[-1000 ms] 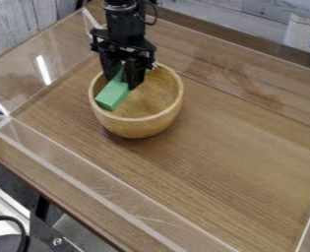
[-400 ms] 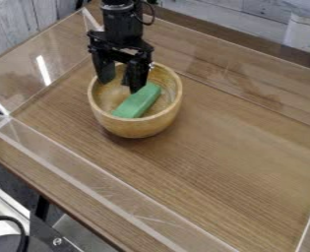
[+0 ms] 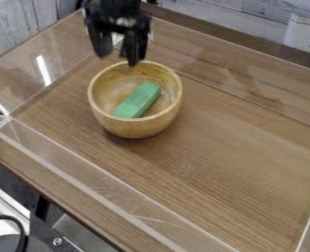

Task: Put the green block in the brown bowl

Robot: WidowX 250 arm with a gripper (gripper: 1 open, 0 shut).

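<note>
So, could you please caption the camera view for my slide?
Green block lying inside the brown bowl, open tool above its far rim.

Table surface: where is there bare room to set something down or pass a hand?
The wooden table is bare from the brown bowl out to the clear wall in front and to the right side. It is crowded only at the bowl, which holds the green block, with the open tool above its far rim.
</note>
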